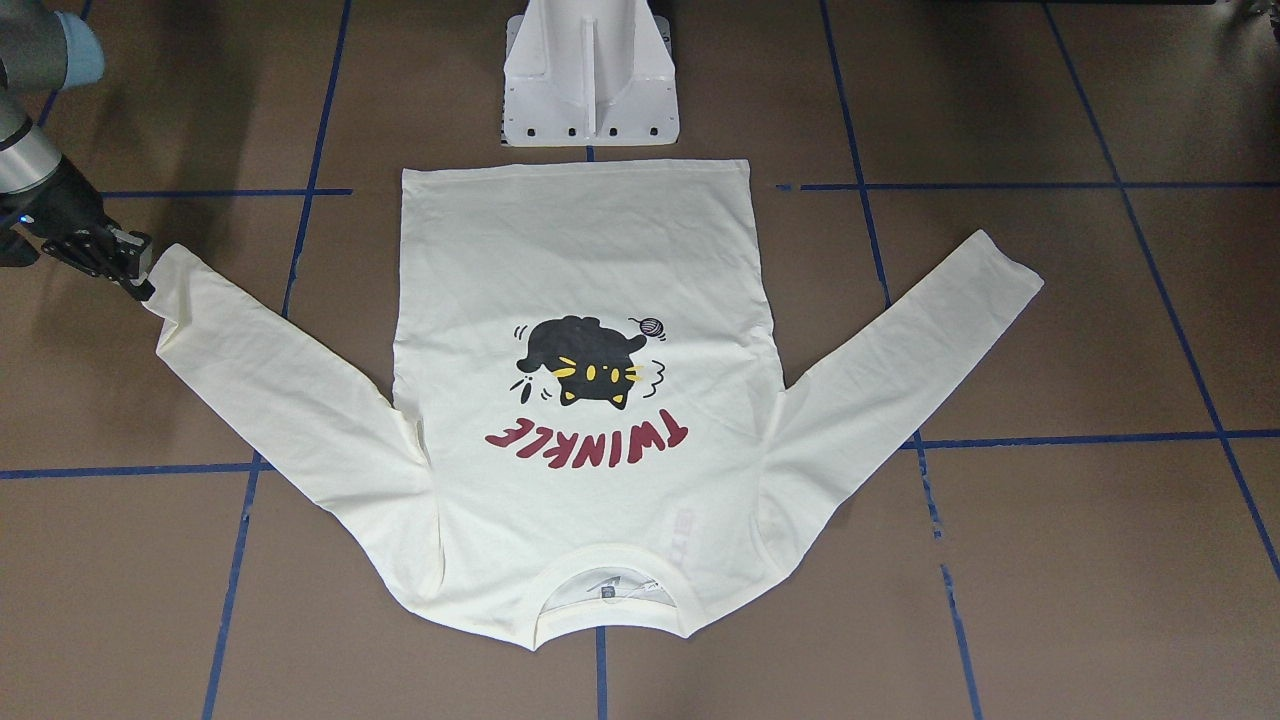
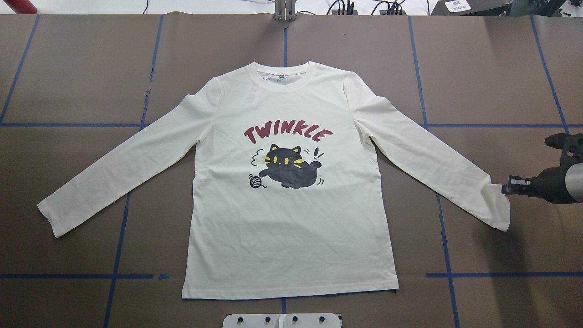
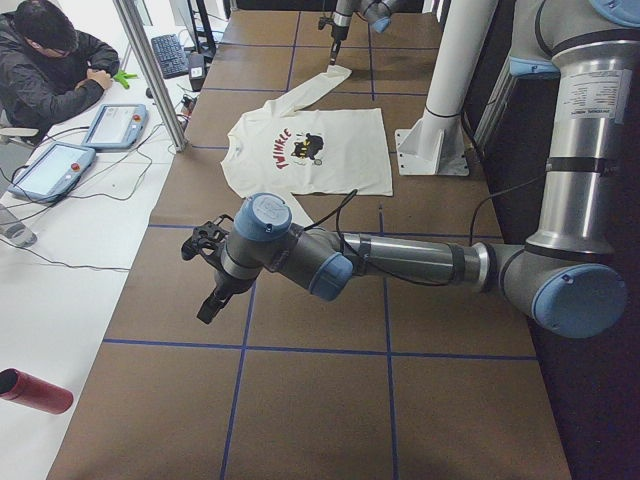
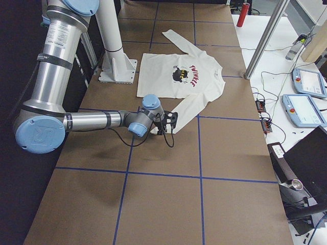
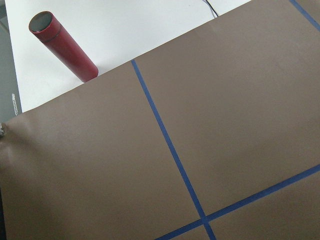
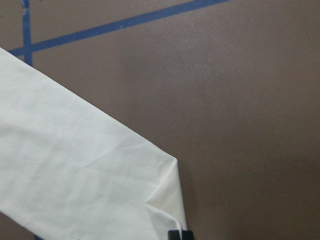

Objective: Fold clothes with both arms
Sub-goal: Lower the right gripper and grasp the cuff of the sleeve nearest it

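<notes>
right tool [image 2: 506,188] pinches shirt [image 2: 291,228] cuff, forearm level.

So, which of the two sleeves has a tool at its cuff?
The right sleeve: the right tool holds its lifted cuff corner. The left sleeve lies flat and untouched, the left tool far off.

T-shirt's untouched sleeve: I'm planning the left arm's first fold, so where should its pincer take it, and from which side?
Grip the cuff at its end edge, on the T-shirt sleeve on the robot's left, probably coming from the robot's left. That sleeve lies flat and angled outward, with bare table beyond the cuff.
</notes>
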`<state>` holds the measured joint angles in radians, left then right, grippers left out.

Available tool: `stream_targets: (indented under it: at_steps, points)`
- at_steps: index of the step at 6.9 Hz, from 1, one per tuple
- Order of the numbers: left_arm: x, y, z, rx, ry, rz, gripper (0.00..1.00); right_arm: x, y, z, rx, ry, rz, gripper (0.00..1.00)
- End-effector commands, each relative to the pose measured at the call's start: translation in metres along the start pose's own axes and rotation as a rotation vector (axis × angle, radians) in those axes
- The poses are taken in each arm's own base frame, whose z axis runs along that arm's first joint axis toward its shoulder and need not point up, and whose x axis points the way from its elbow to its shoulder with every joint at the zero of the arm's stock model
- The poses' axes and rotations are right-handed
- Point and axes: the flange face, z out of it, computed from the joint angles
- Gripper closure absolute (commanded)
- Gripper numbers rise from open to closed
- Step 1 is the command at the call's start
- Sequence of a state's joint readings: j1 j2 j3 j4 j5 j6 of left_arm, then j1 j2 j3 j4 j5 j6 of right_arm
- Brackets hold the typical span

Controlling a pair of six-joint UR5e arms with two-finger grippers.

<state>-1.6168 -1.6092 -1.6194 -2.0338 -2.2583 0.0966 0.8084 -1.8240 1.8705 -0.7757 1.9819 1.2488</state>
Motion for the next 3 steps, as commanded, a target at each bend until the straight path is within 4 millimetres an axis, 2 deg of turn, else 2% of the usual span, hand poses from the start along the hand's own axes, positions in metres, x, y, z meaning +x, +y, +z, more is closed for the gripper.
stream_targets:
  at_steps: [1,2,3]
  points:
    - [0.000,0.000,0.000,0.000,0.001,0.000,0.00,-0.121,-0.044,-0.024,-0.001,0.037,0.036,1.00]
    - [0.000,0.000,0.000,0.000,0.001,0.000,0.00,-0.190,-0.066,-0.032,-0.003,0.062,0.048,1.00]
    - [0.000,0.000,0.000,0.000,0.001,0.000,0.00,-0.256,-0.084,-0.052,-0.006,0.086,0.063,1.00]
